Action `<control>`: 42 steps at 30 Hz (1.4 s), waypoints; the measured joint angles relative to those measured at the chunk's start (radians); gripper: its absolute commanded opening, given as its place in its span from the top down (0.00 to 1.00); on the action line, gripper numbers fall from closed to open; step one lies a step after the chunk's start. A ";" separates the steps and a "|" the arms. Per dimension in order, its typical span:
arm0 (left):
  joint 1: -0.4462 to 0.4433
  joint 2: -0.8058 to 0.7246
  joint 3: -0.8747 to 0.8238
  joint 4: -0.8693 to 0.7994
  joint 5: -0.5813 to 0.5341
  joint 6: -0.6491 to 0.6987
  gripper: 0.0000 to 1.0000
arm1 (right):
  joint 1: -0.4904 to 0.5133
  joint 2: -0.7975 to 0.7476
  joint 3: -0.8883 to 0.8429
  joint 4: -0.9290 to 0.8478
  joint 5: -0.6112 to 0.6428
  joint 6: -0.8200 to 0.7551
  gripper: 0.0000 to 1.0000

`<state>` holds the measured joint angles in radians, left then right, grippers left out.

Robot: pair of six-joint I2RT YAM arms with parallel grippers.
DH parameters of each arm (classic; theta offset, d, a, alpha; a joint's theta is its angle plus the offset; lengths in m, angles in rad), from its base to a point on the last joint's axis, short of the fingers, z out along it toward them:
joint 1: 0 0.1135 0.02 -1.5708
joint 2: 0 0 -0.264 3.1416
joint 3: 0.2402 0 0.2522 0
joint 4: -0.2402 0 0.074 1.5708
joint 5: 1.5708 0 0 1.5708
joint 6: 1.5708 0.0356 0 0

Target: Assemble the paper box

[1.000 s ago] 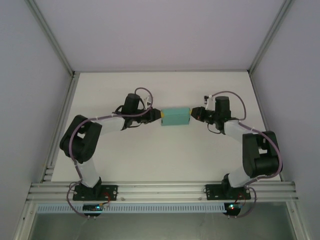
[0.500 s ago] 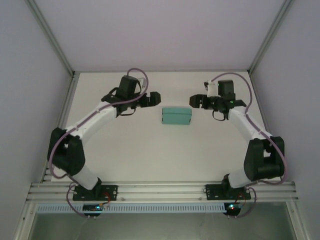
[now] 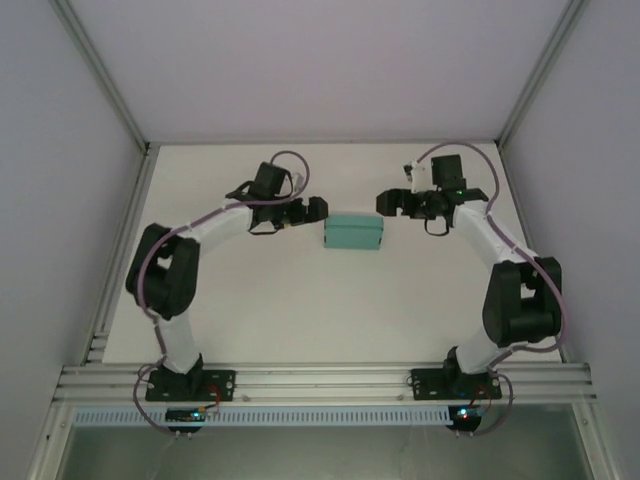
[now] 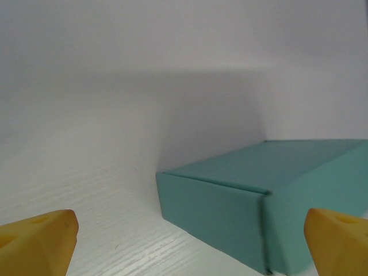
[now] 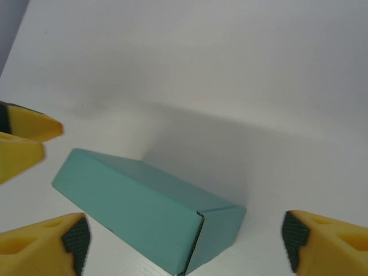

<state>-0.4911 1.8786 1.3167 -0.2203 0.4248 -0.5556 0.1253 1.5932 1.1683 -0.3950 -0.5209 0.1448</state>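
Note:
The paper box point(image 3: 353, 233) is a closed teal rectangular box lying flat on the white table, with neither gripper touching it. My left gripper point(image 3: 316, 209) hovers just off its left end, open, nothing between its yellow fingers. In the left wrist view the paper box point(image 4: 270, 195) lies ahead and to the right of the left gripper point(image 4: 190, 233). My right gripper point(image 3: 385, 203) stands open off the box's right end. Seen from the right wrist, the paper box point(image 5: 138, 210) sits ahead of the empty right gripper point(image 5: 184, 244), and the left gripper's fingertips point(image 5: 26, 141) show beyond its far end.
The white table point(image 3: 300, 310) is bounded by an aluminium rail point(image 3: 320, 380) at the near edge, where both arm bases are bolted. Frame posts point(image 3: 110, 95) and grey walls close the left, right and back sides.
Both grippers have opened and pulled off the box's ends, leaving it on the table. The left arm swung away to the left, then came back closer to the box.

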 measured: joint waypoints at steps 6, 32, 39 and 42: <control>0.000 0.055 0.034 0.065 0.097 -0.029 0.21 | 0.000 0.094 -0.059 0.021 -0.078 0.099 0.50; -0.005 0.025 -0.196 0.475 0.227 -0.112 1.00 | -0.028 0.061 -0.266 0.422 -0.203 0.285 1.00; -0.009 0.020 -0.190 0.482 0.191 -0.071 1.00 | -0.028 0.046 -0.283 0.455 -0.200 0.285 1.00; -0.024 0.019 -0.133 0.393 0.131 -0.013 1.00 | -0.026 0.037 -0.257 0.401 -0.180 0.265 0.96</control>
<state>-0.5148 1.8980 1.1839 0.1730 0.5560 -0.5682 0.0990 1.6299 0.9112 0.0055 -0.7010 0.4099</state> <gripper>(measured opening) 0.044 0.100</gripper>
